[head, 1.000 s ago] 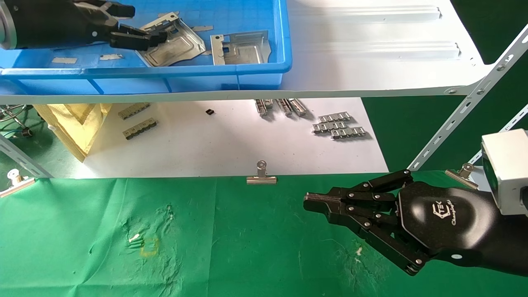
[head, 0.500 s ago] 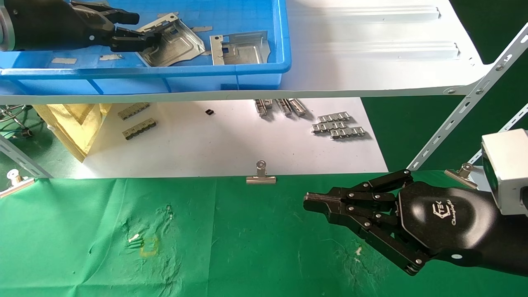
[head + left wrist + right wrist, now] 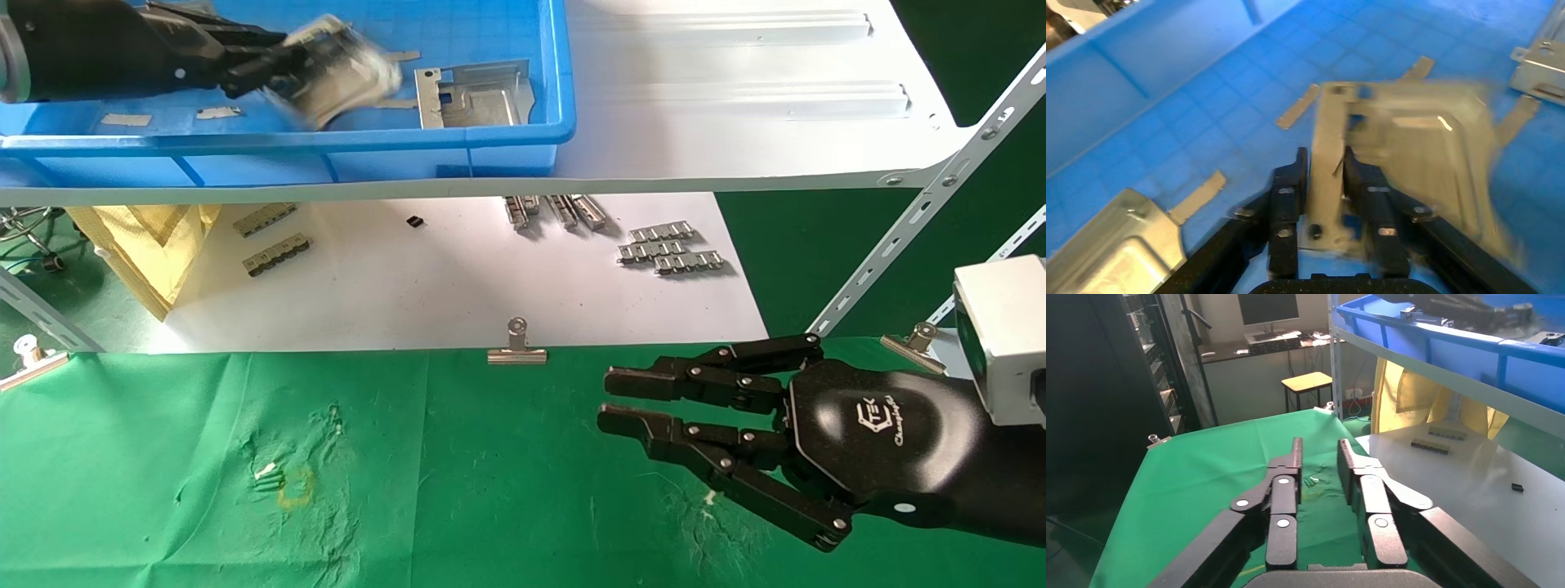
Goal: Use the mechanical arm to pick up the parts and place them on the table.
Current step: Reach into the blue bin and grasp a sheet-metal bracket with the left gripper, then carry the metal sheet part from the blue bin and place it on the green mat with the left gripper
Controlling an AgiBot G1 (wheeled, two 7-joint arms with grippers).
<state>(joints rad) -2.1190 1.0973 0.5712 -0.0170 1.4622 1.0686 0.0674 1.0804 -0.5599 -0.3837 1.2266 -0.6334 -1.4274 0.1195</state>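
At the upper left of the head view we found the left gripper (image 3: 274, 65) closed on one edge of a sheet-metal part (image 3: 339, 69) inside the blue bin (image 3: 523, 135), the part blurred and apparently just off the bin floor, with a second part (image 3: 470, 98) lying just beside it. We judged the pinch shallow, so the lift ought to run slowly and level, clear the bin's front wall, then descend to the green table (image 3: 163, 457). At lower right the right gripper (image 3: 617, 400) hovered over that table, fingers parted and empty.
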